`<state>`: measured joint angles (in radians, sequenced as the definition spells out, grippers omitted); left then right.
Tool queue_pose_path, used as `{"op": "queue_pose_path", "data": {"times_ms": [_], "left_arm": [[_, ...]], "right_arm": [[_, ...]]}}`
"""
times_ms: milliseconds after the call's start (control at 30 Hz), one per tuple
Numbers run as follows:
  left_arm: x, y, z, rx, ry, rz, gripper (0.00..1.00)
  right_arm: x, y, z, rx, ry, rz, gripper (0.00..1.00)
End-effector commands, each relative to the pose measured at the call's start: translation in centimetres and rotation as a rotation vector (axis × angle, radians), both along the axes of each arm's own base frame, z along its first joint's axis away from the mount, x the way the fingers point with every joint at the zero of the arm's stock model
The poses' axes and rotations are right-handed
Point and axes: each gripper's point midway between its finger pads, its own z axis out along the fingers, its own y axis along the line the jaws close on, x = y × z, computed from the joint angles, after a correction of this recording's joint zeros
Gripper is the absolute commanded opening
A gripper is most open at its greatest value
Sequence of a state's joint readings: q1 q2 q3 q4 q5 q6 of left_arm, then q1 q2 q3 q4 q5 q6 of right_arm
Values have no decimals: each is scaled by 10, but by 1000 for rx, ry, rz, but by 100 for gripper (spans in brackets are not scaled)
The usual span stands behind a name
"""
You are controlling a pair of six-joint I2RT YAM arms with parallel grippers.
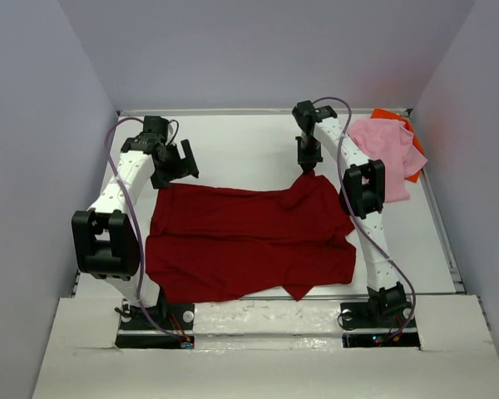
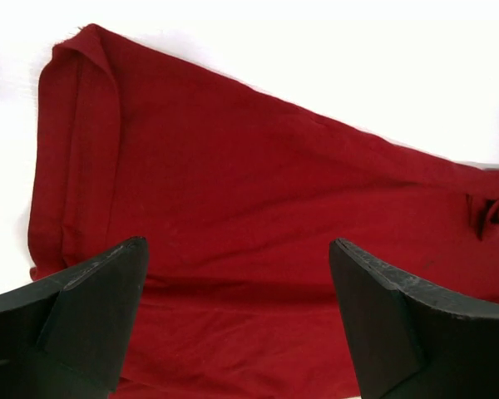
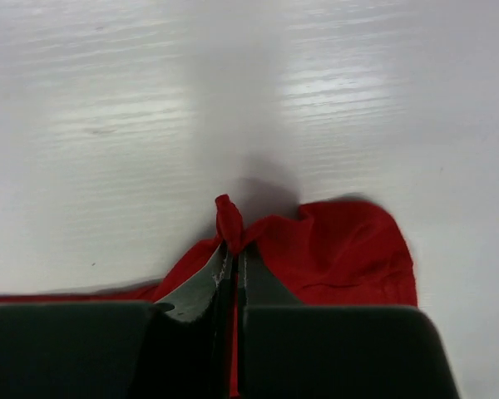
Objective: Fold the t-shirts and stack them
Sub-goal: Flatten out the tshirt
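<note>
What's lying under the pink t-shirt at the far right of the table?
The orange t-shirt: only strips of it show past the far and right edges of the pink t-shirt. The rest is covered, so how it lies or is folded cannot be seen.

Top view: high, near edge, looking down on desk (image 1: 233, 141). Wrist views: close, low; all share dark red t-shirt (image 1: 241, 241).

Setup's basically a little booth: white surface (image 1: 241, 141) boxed in by plain pale lavender-grey walls, one at the back (image 1: 266, 50), one on the left (image 1: 33, 150), one on the right (image 1: 482, 166); thin metal rail (image 1: 442, 237) along the surface's right edge; white panel (image 1: 83, 349) across the near side; soft even light, faint sheen up close.
</note>
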<state>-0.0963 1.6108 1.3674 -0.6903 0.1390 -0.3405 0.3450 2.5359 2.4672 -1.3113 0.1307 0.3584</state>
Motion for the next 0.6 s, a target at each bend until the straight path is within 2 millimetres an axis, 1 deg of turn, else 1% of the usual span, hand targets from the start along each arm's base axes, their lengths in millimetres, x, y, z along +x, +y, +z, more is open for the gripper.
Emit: {"op": "queue_pose_path", "data": {"times_ms": [0, 33, 133, 167, 200, 233, 267, 300, 367, 400, 433, 533, 567], "left_arm": [[-6, 0, 18, -6, -46, -25, 99], [-6, 1, 18, -1, -45, -26, 99], [-5, 2, 21, 5, -46, -27, 99], [-5, 2, 21, 6, -45, -27, 99], [-5, 2, 22, 7, -45, -30, 99], [-4, 2, 23, 6, -45, -32, 99], [-4, 2, 21, 6, -41, -34, 99], [-4, 1, 21, 5, -41, -36, 99], [-5, 0, 17, 0, -32, -42, 99], [-6, 0, 16, -3, -28, -40, 99], [-8, -2, 11, -15, -19, -45, 99], [-13, -4, 1, -24, 6, -51, 99], [-14, -4, 0, -21, 7, -52, 99]], "right_arm": [[13, -12, 15, 59, -55, -61, 0], [15, -17, 13, 61, -53, -79, 0], [29, -37, 15, 97, -74, -153, 0], [33, -39, 17, 117, -83, -168, 0], [42, -40, 21, 145, -116, -174, 0], [47, -36, 26, 167, -139, -176, 0], [52, -37, 35, 190, -168, -182, 0], [63, -35, 48, 208, -220, -174, 0], [72, -33, 60, 222, -261, -177, 0], [76, -37, 60, 233, -265, -188, 0], [78, -31, 64, 268, -270, -181, 0], [80, -28, 52, 300, -249, -174, 0], [86, -24, 54, 327, -274, -163, 0]]}}
